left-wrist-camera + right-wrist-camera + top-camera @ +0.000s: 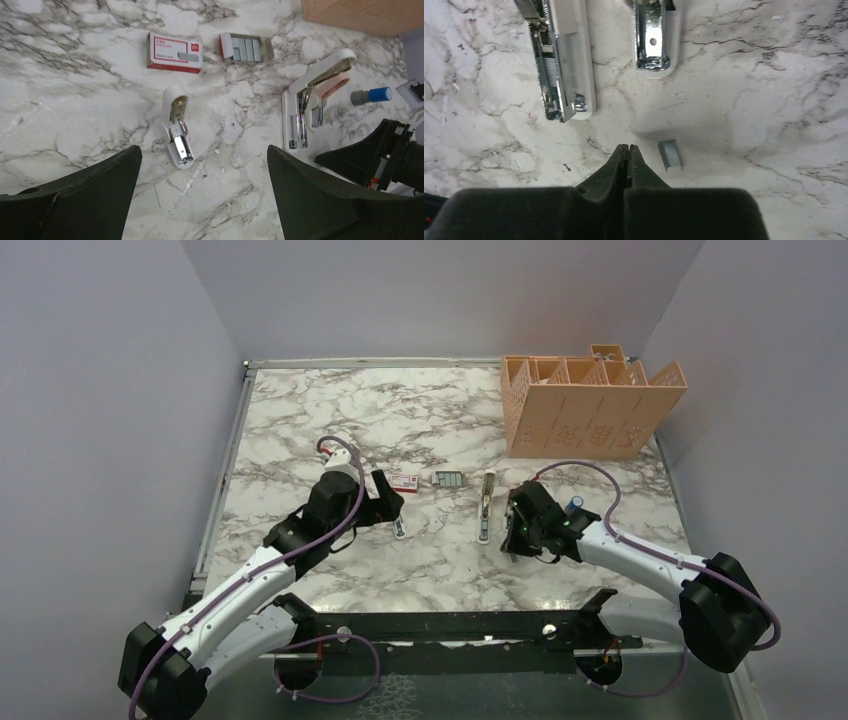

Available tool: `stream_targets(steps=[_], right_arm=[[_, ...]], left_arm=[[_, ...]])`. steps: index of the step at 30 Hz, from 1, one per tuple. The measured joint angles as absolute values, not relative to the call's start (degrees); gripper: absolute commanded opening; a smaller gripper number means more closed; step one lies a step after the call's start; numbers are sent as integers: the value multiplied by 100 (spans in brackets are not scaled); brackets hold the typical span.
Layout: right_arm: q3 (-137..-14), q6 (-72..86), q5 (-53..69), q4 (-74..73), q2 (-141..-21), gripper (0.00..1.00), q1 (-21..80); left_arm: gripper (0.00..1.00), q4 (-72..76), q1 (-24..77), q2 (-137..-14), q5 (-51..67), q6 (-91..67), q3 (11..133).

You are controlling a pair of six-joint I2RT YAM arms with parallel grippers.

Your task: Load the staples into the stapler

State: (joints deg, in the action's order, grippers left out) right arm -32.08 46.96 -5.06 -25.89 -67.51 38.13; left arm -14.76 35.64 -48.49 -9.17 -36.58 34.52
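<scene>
Currently, a marble table (400, 410) carries everything listed. A peach-coloured slotted organizer (585, 410) stands at the far right corner. The left arm (250, 580) reaches in from the near left and the right arm (640, 560) from the near right. The left gripper (204, 152) is released, its two dark fingers (85, 200) spread wide above the marble with nothing between them. The right gripper (626, 152) is clenched, its tips pressed together on nothing, low over the table. A large white stapler (288, 117) lies near the middle of the table, hinged open, with its top arm raised and its metal channel exposed. A small white stapler (176, 127) lies to its left, well apart and also opened, chrome end toward the arms. A red-and-white cardboard box (174, 52) lies flat beyond the small stapler. A flat grey tray (268, 49) sits just beside the box, on the side toward the large stapler. The staples (246, 48) lie in that tray as silvery-grey strips side by side. A small blue-capped cylinder (372, 95) stands upright to the right of the large stapler. A loose staple strip (671, 154) lies on the marble just beside the right gripper's tips, not touching them.
</scene>
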Motion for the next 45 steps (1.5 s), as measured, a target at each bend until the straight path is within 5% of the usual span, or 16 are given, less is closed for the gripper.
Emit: stream_targets(steps=[3, 8, 13, 26, 45], right_arm=[[-3166, 4724, -410, -2467, -6639, 4, 3813], [-3205, 4735, -569, -2722, -6600, 35, 3813], [-3343, 4611, -794, -3142, -6648, 46, 3813], [-3719, 4224, -825, -3319, -7435, 45, 3841], [-4003, 4156, -1111, -3553, -7887, 20, 4169]], left_arm=[[95, -1326, 3564, -4928, -495, -3889, 3164], [95, -1083, 3564, -5017, 1, -4219, 2805], [95, -816, 3564, -5019, 213, -4440, 2611], [95, -646, 3564, -5199, 266, -4499, 2600], [96, -685, 3564, -5218, 200, -4366, 2600]])
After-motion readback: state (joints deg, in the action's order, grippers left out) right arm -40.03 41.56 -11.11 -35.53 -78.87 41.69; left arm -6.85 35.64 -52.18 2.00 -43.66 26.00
